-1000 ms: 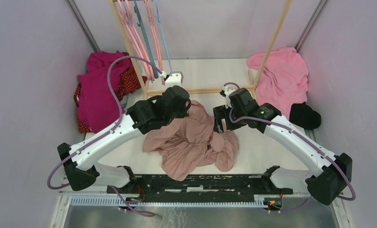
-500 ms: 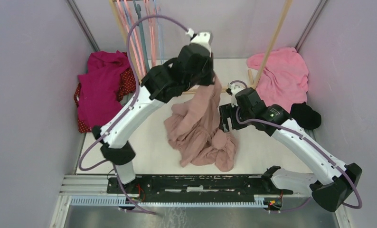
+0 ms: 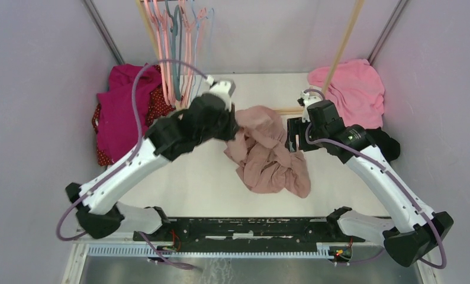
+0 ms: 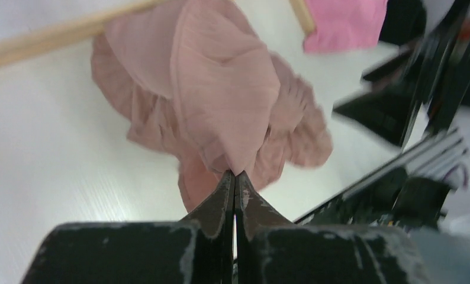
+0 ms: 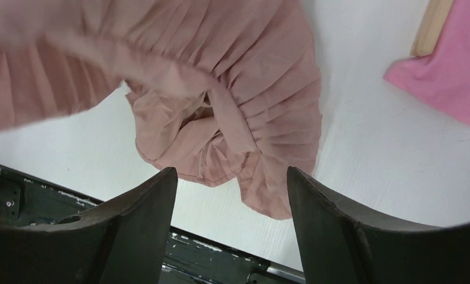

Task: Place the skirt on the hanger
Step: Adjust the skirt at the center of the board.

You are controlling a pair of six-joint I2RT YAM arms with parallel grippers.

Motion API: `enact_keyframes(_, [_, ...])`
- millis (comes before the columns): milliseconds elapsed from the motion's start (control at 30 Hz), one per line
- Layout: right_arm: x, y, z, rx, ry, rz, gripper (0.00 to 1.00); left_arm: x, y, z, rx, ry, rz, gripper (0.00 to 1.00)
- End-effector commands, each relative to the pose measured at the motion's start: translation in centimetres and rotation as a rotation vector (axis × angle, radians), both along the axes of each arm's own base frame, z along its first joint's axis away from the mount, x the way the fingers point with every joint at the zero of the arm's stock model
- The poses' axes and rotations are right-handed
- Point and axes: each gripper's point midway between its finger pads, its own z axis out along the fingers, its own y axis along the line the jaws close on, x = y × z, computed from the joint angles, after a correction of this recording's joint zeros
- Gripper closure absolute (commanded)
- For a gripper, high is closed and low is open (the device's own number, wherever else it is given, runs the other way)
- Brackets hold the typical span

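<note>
L gripper (image 4: 234, 175) is pinching a fold of the dusty-pink skirt (image 3: 268, 151), its jaws closed tight on the fabric w/ no gap showing between the tips. From that pinch the cloth is fanning out and draping down. The rest is bunching in a heap on the white surface (image 3: 191, 177), roughly mid-way between the two arms. The skirt's far edge is lying close to the wooden rail (image 4: 43, 38) of the rack base; can't tell whether it's touching.

R gripper (image 5: 231, 171) is hovering over the skirt's right side w/ its jaws spread wide. Nothing is sitting between the fingers (image 5: 144, 219); pleated fabric is showing in the gap below them. In the top view it's sitting just beside the heap's upper right edge.

Hangers (image 3: 176, 35) are hanging in a bunch at rear left, apart from the skirt, which isn't on any of them. A magenta garment (image 3: 123, 112) is lying at the left edge. A pink garment (image 3: 351, 89) is lying at the rear right corner, w/ a black item (image 3: 389, 142) just in front of it.
</note>
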Motion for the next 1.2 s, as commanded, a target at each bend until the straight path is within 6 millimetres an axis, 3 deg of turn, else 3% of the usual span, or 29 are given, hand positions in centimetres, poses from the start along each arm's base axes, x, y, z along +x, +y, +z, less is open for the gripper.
enact_keyframes(0, [2.4,-0.3,1.1,0.043,-0.042,-0.023,0.28,-4.6,2.1,-5.0,-0.056,0.025,0.038,0.97])
enact_keyframes(33, [2.7,-0.2,0.7,0.052,-0.035,-0.025,0.29,-5.9,3.1,-9.2,-0.026,0.095,0.058,0.97])
enact_keyframes(167, [4.6,0.3,-0.8,0.085,-0.013,-0.030,0.30,-9.8,6.3,-17.9,0.019,0.237,0.130,0.97])
enact_keyframes(267, [6.0,1.5,-2.1,0.118,0.007,-0.006,0.28,-11.5,7.9,-21.8,0.028,0.301,0.168,0.97])
enact_keyframes(400, [7.9,3.6,-3.9,0.159,0.038,0.042,0.20,-12.3,9.4,-25.5,0.086,0.355,0.219,0.96])
enact_keyframes(600, [11.5,6.0,-5.0,0.183,0.028,0.104,0.13,-12.3,8.5,-27.9,0.146,0.391,0.204,0.87])
enact_keyframes(700, [12.0,7.6,-4.6,0.204,0.018,0.183,0.10,-12.0,8.1,-28.2,0.176,0.392,0.196,0.81])
enact_keyframes(867, [12.4,8.4,-5.6,0.165,0.035,0.226,0.04,-11.2,7.1,-26.3,0.141,0.349,0.173,0.64])
enact_keyframes(1000, [11.8,8.9,-7.4,0.159,0.085,0.241,0.13,-10.4,6.8,-24.5,0.146,0.302,0.154,0.63])
enact_keyframes(1167, [10.6,9.0,-9.4,0.103,0.126,0.238,0.14,-9.9,5.8,-23.1,0.141,0.274,0.122,0.63])
